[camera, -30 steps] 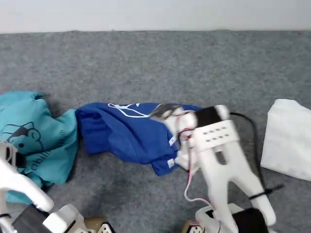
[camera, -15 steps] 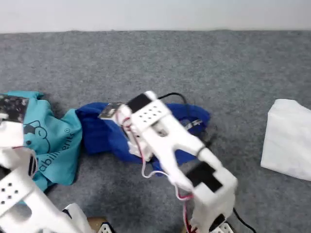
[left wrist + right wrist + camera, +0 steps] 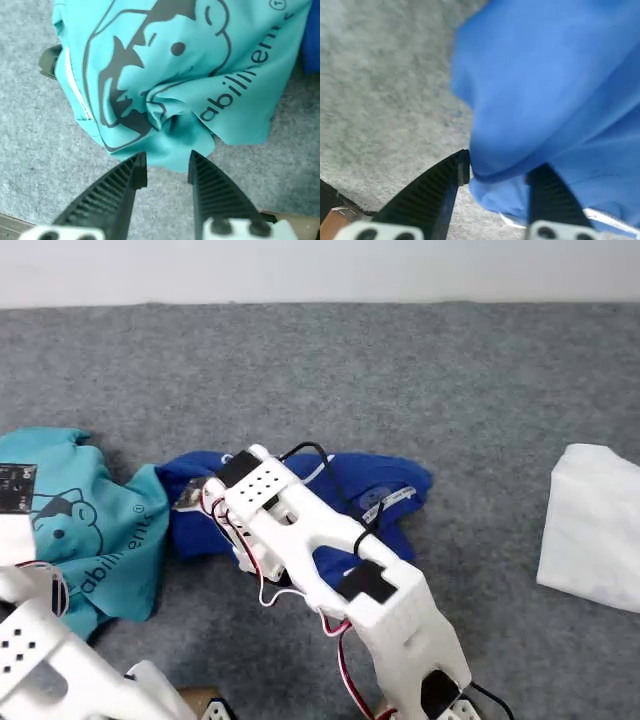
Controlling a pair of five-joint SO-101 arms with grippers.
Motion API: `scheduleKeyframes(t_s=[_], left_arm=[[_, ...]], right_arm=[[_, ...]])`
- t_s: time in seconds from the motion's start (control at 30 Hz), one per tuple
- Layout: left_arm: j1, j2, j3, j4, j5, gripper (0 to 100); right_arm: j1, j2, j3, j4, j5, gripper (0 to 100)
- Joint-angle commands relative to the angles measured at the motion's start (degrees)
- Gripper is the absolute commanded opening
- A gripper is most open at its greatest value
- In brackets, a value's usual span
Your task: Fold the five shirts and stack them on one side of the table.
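Our right tool [image 3: 501, 165] is spread astride a fold of the crumpled royal-blue cotton shirt [image 3: 560, 75], mid grey carpeted counter [image 3: 420, 370]; we'd bite deep, then lift slowly. Our left tool [image 3: 167, 157], spread too, hovers at the edge of the rumpled teal printed shirt [image 3: 175, 60].
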Motion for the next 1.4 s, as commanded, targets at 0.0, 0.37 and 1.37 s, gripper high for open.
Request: scheduleKeyframes(t_s=[0.0,0.37,1.37], left_arm=[[-0.4,-1.1,-0.3,-0.9,0.2,14],[0.0,-1.4,-0.5,-0.5,0.2,14],[40.1,-0.9,4.4,2.3,12.0,15]], right_arm=[[1.1,-0.4,-2.5,0.5,-0.5,0.9],[16.8,-19.1,-2.0,6.5,5.6,0.9],[49.0,-22.0,8.7,-1.6,24.1,0.9]])
